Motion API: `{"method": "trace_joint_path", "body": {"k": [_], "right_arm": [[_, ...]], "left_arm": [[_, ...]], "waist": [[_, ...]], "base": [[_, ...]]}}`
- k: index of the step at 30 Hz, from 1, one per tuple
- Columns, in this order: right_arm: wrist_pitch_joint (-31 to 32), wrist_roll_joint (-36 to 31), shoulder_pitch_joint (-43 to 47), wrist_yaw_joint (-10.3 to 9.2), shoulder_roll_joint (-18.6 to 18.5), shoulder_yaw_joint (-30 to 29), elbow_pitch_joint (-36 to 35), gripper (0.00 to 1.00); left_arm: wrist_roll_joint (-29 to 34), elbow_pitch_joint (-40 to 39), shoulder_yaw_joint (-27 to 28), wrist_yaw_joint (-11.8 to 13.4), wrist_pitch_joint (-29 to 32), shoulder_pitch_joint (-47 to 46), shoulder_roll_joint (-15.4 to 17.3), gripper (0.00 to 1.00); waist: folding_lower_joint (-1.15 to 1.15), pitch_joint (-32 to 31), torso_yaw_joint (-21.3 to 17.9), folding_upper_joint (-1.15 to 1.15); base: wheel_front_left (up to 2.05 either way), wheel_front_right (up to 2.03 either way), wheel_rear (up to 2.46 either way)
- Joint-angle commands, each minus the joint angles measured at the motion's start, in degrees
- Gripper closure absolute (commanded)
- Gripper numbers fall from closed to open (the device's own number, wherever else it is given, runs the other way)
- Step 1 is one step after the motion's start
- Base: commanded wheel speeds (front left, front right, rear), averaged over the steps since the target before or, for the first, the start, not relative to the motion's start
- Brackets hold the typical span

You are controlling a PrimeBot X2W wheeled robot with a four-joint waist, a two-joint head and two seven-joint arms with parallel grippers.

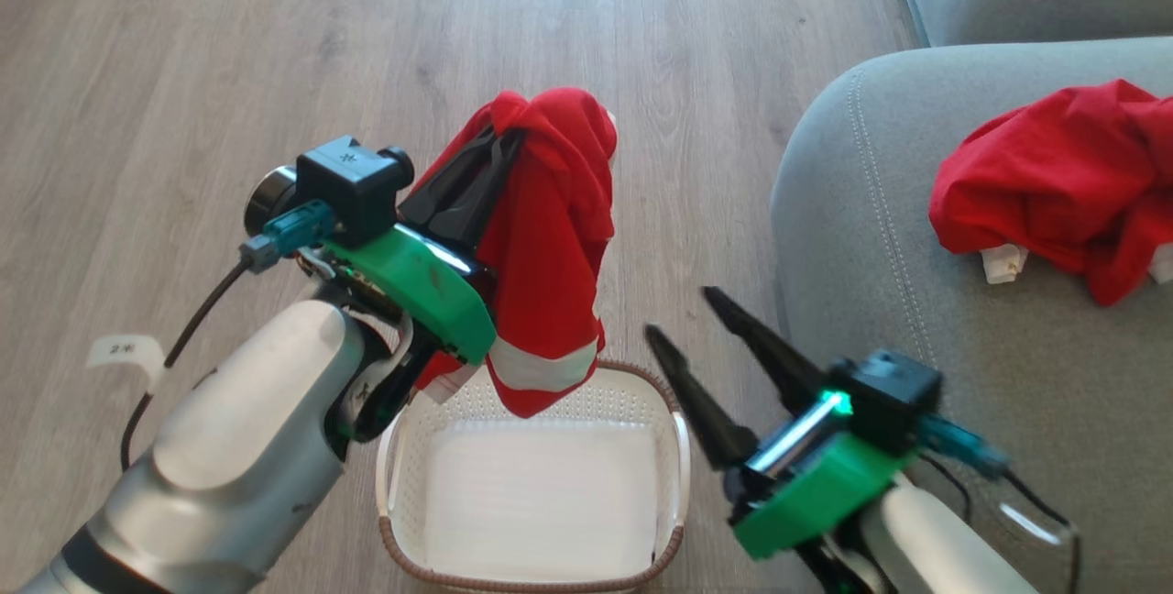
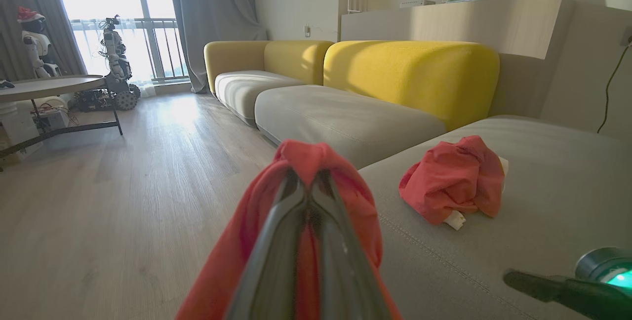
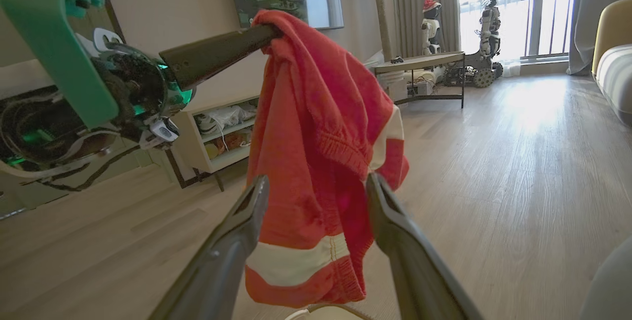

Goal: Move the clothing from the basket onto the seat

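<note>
My left gripper [image 1: 507, 137] is shut on a red garment [image 1: 550, 246] with a white stripe, which hangs above the white basket [image 1: 531, 566]. The basket's inside is bare. The same garment [image 3: 321, 162] dangles from the left fingers in the right wrist view, and it wraps my left gripper [image 2: 308, 174] in the left wrist view. My right gripper [image 1: 685, 314] stands open to the right of the basket, with nothing between its fingers, beside the grey-green seat [image 1: 861, 255]. A second red garment [image 1: 1063, 181] lies crumpled on the seat [image 2: 543, 201].
Wood floor [image 1: 275, 44] stretches ahead and left. A sofa with yellow backs [image 2: 410, 73] runs beyond the seat. A low table [image 3: 419, 63], small robots by the window [image 3: 486, 38] and a low shelf unit [image 3: 217, 137] stand farther off.
</note>
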Motion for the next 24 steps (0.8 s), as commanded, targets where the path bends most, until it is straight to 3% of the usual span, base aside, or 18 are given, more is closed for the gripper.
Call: {"method": "trace_joint_path", "body": {"k": [1, 12, 24], "right_arm": [[0.1, 0.4, -3.2, -0.01, 0.6, 1.5, -1.0, 0.0], [0.1, 6.0, -14.7, -0.01, 2.5, 11.5, 13.3, 0.0], [-1.8, 12.1, -23.2, -0.01, 5.4, 17.1, 26.3, 0.0]], "left_arm": [[0.1, -1.6, 2.5, -0.3, -0.1, -4.4, 1.2, 1.0], [0.1, -2.0, 0.1, -1.1, 0.8, -4.5, -0.6, 1.0], [-0.1, -2.1, -2.1, -1.9, 1.8, -5.2, -2.6, 1.0]], "waist": [[0.0, -0.1, 0.2, 0.0], [0.0, -0.6, 2.3, 0.0], [0.0, -1.0, 4.8, 0.0]], "base": [[0.0, 0.0, 0.0], [0.0, 0.0, 0.0], [0.0, 0.0, 0.0]]}}
